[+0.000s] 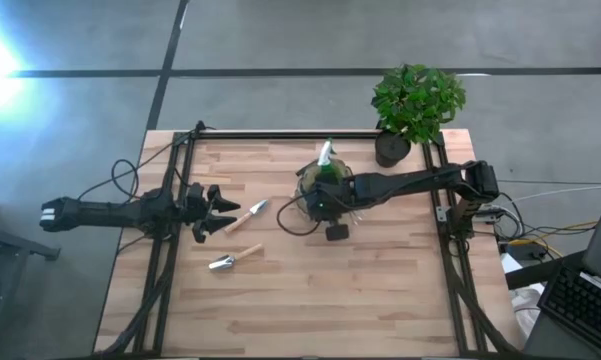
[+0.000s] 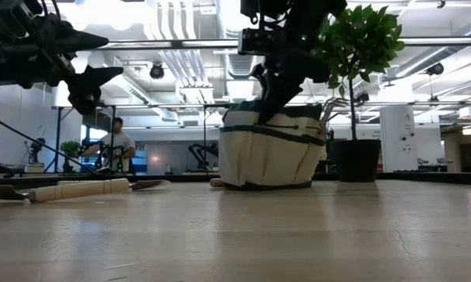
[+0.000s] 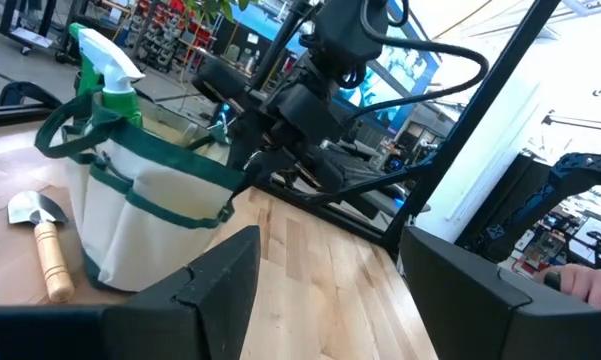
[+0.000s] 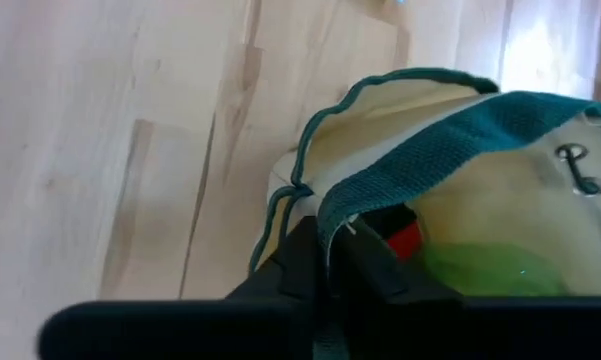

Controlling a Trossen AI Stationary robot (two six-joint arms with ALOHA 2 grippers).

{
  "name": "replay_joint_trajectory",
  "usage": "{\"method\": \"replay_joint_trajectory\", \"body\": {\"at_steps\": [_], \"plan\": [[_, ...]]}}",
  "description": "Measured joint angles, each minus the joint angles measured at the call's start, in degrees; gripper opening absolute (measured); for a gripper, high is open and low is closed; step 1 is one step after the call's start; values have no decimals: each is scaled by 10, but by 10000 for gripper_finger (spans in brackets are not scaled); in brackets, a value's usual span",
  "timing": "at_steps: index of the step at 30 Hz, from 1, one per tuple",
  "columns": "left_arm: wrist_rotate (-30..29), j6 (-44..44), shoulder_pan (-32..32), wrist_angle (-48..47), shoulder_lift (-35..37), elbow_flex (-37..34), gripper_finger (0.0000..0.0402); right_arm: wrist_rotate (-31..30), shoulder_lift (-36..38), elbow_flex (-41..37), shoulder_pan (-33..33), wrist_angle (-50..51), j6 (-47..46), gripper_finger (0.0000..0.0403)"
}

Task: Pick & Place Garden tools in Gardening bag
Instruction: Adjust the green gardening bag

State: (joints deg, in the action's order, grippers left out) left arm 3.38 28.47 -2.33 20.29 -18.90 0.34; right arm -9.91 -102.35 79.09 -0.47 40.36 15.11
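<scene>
Wooden tabletop (image 1: pixel 310 300): right gripper (image 1: pixel 320 203) fingers pinched shut on the bag (image 1: pixel 325 190) strap, left gripper (image 1: pixel 223 211) open, empty, nearest the trowel (image 1: pixel 246 217).

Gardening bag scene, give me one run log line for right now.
right gripper: shut on gardening bag strap | left gripper: open, hovering | three garden tools on table

A pale wooden table (image 1: pixel 310 290) stands on a grey floor (image 1: pixel 70 110) crossed by dark lines. Behind it, ceiling pipes (image 2: pixel 180 47) run over a bright workshop where a seated person (image 2: pixel 114 145) works.
</scene>
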Motion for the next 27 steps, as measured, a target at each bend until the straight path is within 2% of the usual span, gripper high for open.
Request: {"method": "replay_joint_trajectory", "body": {"at_steps": [2, 8, 21, 27], "plan": [[0, 0, 0, 0, 0, 0, 245, 12, 0, 0, 2, 6, -1, 11], [0, 0, 0, 0, 0, 0, 245, 98, 0, 0, 15, 19, -12, 9], [0, 0, 0, 0, 0, 0, 245, 106, 33, 0, 66, 62, -13, 8], [0, 0, 0, 0, 0, 0, 245, 162, 64, 0, 74, 62, -29, 8]]}}
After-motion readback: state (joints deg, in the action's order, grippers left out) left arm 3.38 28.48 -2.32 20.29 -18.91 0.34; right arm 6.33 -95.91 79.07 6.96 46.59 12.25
